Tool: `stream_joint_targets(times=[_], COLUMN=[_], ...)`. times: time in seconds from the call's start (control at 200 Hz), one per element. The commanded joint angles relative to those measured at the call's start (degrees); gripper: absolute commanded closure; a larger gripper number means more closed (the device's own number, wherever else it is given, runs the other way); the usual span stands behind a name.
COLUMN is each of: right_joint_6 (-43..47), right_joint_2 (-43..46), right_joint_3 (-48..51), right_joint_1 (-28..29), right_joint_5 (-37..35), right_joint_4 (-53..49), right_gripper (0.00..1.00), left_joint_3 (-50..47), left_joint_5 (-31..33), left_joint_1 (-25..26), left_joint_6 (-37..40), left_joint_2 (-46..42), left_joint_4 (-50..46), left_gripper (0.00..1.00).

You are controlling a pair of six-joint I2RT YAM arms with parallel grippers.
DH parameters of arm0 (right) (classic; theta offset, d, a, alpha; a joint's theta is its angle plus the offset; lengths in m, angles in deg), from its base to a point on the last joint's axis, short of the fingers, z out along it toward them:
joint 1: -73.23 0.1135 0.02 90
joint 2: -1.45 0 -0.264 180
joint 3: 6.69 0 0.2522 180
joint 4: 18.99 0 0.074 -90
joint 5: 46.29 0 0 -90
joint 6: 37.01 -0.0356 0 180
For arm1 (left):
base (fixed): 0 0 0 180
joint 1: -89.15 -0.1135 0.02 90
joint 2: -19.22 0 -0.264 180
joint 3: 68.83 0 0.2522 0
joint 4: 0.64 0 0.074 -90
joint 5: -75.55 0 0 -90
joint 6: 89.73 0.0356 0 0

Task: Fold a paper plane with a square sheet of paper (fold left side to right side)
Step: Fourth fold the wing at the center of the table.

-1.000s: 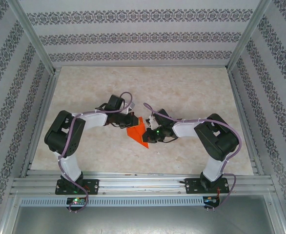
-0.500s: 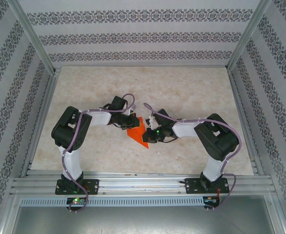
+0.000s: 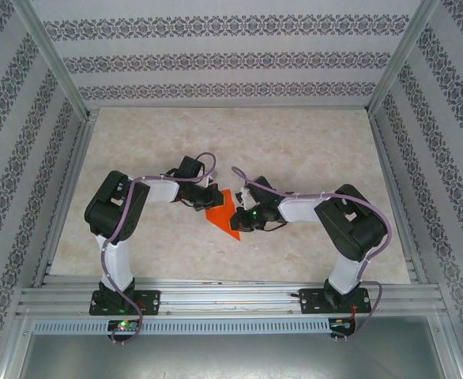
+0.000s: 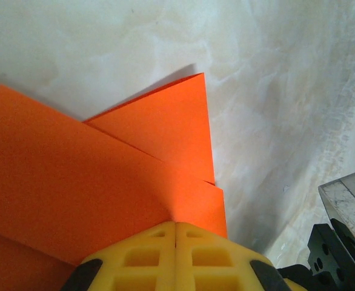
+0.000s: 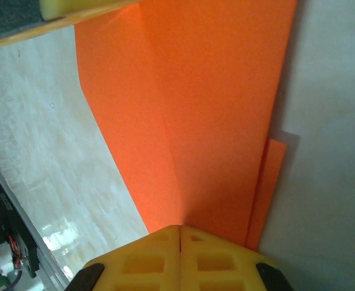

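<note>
Found left gripper [image 4: 175, 225] and right gripper [image 5: 180, 229] clenched shut, tips resting on the folded orange paper [image 3: 220, 213], grasping nothing.

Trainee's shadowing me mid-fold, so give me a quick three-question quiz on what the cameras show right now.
1. Short answer: what lies on the table between the left gripper and the right gripper?
2. True or false: both grippers stand wide open.
3. Pick one. The paper is: A) a flat unfolded square; B) folded, with overlapping layers; C) crumpled into a ball.
Key: 1) the orange paper; 2) false, both are shut; 3) B.
</note>
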Motion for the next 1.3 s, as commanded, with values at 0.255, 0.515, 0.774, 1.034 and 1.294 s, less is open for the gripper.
stream_joint_targets(times=[0.255, 0.515, 0.774, 1.034, 1.294], right_joint_6=[-2.88, -3.33, -2.56, -2.27, -2.27], right_joint_2=[3.18, -0.85, -4.27, -6.31, -8.10], right_joint_3=[-2.56, -6.00, -8.88, -9.69, -10.95], right_joint_1=[1.18, 1.48, 1.35, 1.13, 0.96], right_joint_5=[-2.10, -3.72, -5.67, -7.26, -8.03], right_joint_4=[0.86, 3.54, 3.57, 3.48, -0.43], right_gripper=[1.00, 1.00, 1.00, 1.00, 1.00], left_joint_3=[-1.04, -1.10, -1.07, -0.99, -0.92], left_joint_5=[1.42, 1.24, 1.06, 1.04, 1.59], left_joint_1=[-0.54, -0.50, -0.57, -0.55, -0.48], left_joint_6=[0.16, 0.16, 0.22, 0.24, 0.16], left_joint_2=[1.90, 1.94, 1.90, 1.90, 1.99], left_joint_4=[-1.46, -1.41, -1.38, -1.48, -2.08], left_gripper=[1.00, 1.00, 1.00, 1.00, 1.00])
